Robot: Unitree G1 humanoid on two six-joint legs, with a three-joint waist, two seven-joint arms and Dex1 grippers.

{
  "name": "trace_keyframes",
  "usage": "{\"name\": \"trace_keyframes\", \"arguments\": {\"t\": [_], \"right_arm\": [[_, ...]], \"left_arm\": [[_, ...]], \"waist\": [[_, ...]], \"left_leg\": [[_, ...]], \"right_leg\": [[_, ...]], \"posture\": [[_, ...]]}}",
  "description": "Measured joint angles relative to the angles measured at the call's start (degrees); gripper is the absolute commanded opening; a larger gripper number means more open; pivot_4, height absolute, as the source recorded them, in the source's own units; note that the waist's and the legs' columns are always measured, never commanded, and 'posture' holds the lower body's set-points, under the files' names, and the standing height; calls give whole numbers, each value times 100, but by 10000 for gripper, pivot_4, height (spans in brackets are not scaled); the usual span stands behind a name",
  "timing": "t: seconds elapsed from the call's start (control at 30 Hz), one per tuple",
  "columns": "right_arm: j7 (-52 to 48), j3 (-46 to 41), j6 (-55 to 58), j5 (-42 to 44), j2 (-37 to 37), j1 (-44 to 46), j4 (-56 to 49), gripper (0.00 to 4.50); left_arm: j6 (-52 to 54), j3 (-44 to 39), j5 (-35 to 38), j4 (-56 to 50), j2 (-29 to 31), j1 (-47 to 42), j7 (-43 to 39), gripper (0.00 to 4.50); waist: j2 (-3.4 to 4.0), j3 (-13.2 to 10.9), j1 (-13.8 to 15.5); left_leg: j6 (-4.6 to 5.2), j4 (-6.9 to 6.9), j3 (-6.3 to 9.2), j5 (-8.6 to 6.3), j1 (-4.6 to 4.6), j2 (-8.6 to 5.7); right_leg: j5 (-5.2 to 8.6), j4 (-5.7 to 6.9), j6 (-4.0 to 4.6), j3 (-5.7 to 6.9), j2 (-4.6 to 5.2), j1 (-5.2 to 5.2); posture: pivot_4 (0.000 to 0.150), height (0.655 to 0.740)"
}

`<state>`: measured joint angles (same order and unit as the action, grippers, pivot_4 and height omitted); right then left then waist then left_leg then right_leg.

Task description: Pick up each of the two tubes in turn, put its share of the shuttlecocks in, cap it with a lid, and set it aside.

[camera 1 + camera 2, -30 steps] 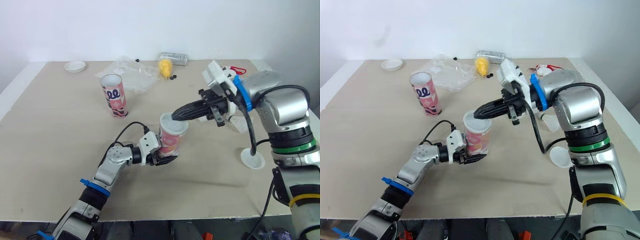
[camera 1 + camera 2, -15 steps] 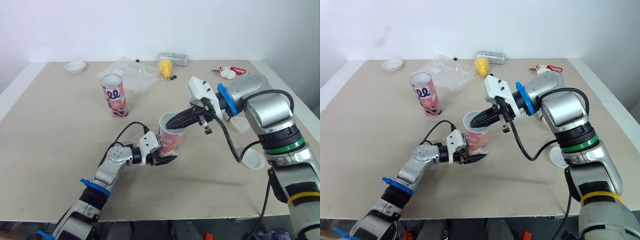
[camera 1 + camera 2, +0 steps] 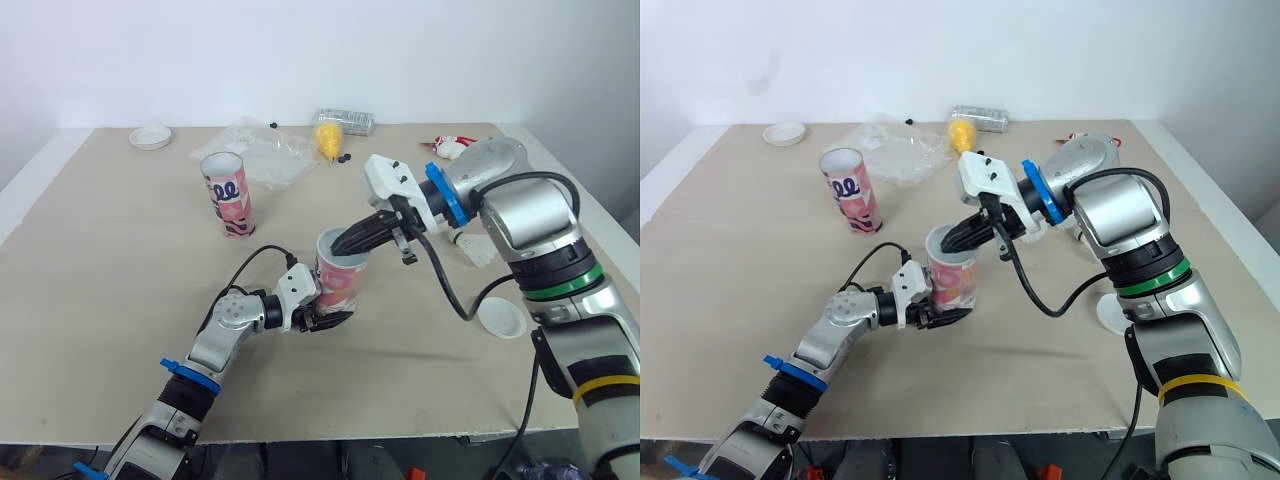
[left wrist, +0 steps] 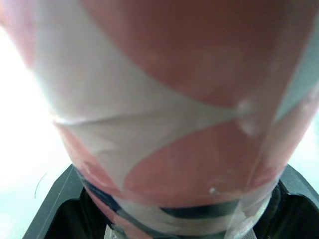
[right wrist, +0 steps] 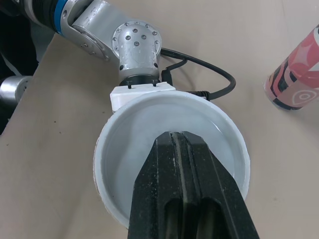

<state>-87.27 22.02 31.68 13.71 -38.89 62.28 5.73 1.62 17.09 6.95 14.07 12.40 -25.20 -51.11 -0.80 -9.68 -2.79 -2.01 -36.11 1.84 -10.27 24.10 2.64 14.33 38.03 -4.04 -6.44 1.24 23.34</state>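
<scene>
The left gripper [image 3: 328, 318] pinches the upright pink-and-white paper tube [image 3: 341, 285] low down, bare tan counter [image 3: 110, 290] all round. The right gripper [image 5: 182, 139], pressed together, touches the round white lid [image 5: 124, 149] on top.

Pink-and-white patterned tube [image 3: 342, 287], white lid [image 3: 502, 318]

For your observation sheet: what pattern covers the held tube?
The tube shows pink and white curved shapes, best in the left wrist view.

Centre: near tube [image 3: 340, 280]; second tube [image 3: 228, 192] behind, leftward; lid [image 3: 502, 318] right; another lid [image 3: 151, 133] far-left corner.
</scene>
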Motion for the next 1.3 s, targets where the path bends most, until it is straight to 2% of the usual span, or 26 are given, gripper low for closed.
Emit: {"name": "trace_keyframes", "arguments": {"t": [0.1, 0.2, 0.27, 0.33, 0.4, 0.47, 0.53, 0.6, 0.63, 0.77, 0.9, 1.03, 1.3], "right_arm": [[-13, -130, 233, 163, 28, -6, 69, 336], [22, -535, 637, 548, 110, 34, 641, 336], [352, -1580, 827, 931, -125, 164, 1324, 336], [518, -2001, 773, 1050, -266, 74, 1405, 336], [938, -2611, 363, 1140, -257, -657, 1132, 336], [1160, -2863, 77, 1154, -237, -1342, 900, 6462], [1263, -2990, -196, 1173, -236, -2223, 560, 14369], [1259, -3051, -374, 1234, -245, -2863, 180, 22671], [1255, -3054, -380, 1244, -244, -2885, 160, 27259], [1164, -3109, -990, 1259, -291, -3884, -450, 43422], [1160, -2874, -1335, 1236, -117, -4328, -556, 44396], [1264, -2615, -1564, 1168, 135, -4413, -605, 44396], [1350, -2079, -2231, 854, 622, -4258, -72, 44396]], "left_arm": [[-7, -1, 0, -5, 3, 0, -4, 30586], [-13, 10, 1, -29, 0, -5, -6, 30586], [-15, 21, 12, -109, 11, 37, -44, 30586], [-9, 12, 35, -135, 43, 52, -61, 30586], [11, 23, 41, -142, 37, 54, -60, 30586], [29, 25, 62, -147, 33, 46, -67, 30586], [70, -9, 116, -151, 41, 45, -101, 38708], [122, -78, 183, -113, 56, 25, -120, 44666], [123, -85, 187, -110, 57, 25, -122, 45000], [72, -143, 262, 10, 64, -25, -267, 45000], [-55, -176, 309, 93, 92, -42, -422, 45000], [-127, -201, 380, 97, 201, -40, -614, 45000], [-103, -445, 734, -205, 482, 70, -1027, 45000]], "waist": [[0, 0, 1], [-5, -8, 1], [-6, -11, 10], [-5, -11, 8], [-21, -4, 14], [-20, -4, 20], [-12, -9, 15], [20, -14, -19], [20, -15, -21], [7, -18, -7], [6, -19, -33], [-3, -25, -32], [-14, -31, -2]], "left_leg": [[0, 2, 0, 0, 0, 0], [0, 3, 0, 0, 10, 0], [-2, 19, 1, -2, 16, -2], [-2, 39, 1, -2, 10, -2], [-2, 52, 18, -2, 4, -1], [-2, 56, 17, -2, 7, -3], [-3, 56, 15, -2, 10, -5], [-2, 54, 1, -2, 4, -8], [-2, 53, 1, -2, 3, -7], [-1, 49, 16, 0, 1, -4], [-1, 48, 9, 0, 2, -4], [-1, 50, 11, -1, 3, -1], [-8, 52, 12, -5, 11, -2]], "right_leg": [[0, 0, 1, 0, 0, 1], [0, 0, 1, 0, 1, 6], [10, -7, 1, 0, 2, 9], [11, -8, -6, 0, 1, 11], [13, -9, -14, 10, -6, 3], [14, -10, -18, 8, -4, 6], [16, -10, -23, 6, -2, 7], [9, -9, -31, -7, 0, 10], [8, -9, -30, -7, -1, 10], [8, -9, -23, 4, -8, 2], [6, -9, -16, -2, -8, 7], [8, -9, -14, -1, -10, 8], [15, -10, -25, 1, -8, 10]], "posture": [[1500, 7400], [1500, 7400], [1500, 7400], [1500, 7400], [1500, 7400], [1500, 7400], [1500, 7400], [1500, 7400], [1500, 7400], [1500, 7400], [1500, 7400], [1500, 7400], [1500, 7400]]}}
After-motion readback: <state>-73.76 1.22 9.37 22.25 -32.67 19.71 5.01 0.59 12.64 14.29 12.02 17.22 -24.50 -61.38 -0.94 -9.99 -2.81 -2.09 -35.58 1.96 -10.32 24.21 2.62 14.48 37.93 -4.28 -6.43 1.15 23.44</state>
